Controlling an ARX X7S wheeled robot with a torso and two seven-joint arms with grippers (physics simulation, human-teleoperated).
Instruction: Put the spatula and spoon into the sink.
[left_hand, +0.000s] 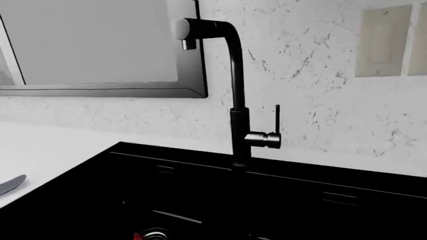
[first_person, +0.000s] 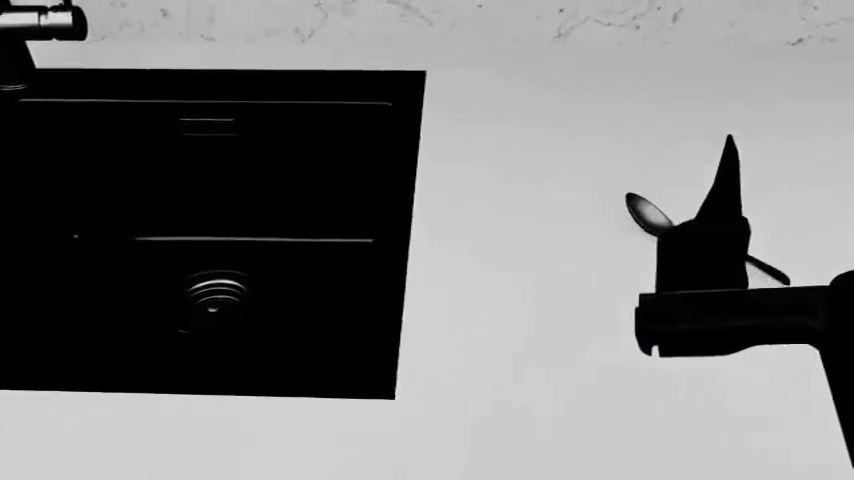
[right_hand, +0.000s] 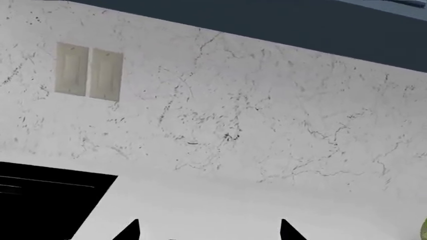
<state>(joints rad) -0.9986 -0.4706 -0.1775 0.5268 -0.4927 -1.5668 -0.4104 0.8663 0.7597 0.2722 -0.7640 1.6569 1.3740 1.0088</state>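
The black sink (first_person: 80, 180) fills the left of the head view, with a ringed drain (first_person: 216, 293) in its basin. The dark grey spoon (first_person: 650, 213) lies on the white counter to the right of it, bowl toward the wall. Its handle passes under my right gripper (first_person: 725, 190), which hovers over it. In the right wrist view that gripper (right_hand: 209, 231) is open, its two black fingertips (right_hand: 131, 231) wide apart above the counter, a dark bit of the spoon just showing between them. At the edge of the left wrist view, the spatula's light grey tip (left_hand: 12, 184) rests on the counter beside the sink (left_hand: 220, 200). No left gripper fingers show.
A tall black tap (left_hand: 237, 100) rises behind the sink, with a dark-framed window (left_hand: 100, 50) beside it. Something red (left_hand: 137, 235) lies by the drain (left_hand: 157, 234). The speckled wall carries switch plates (right_hand: 89, 74). A yellow-green object (right_hand: 423, 230) peeks in at the right wrist view's edge.
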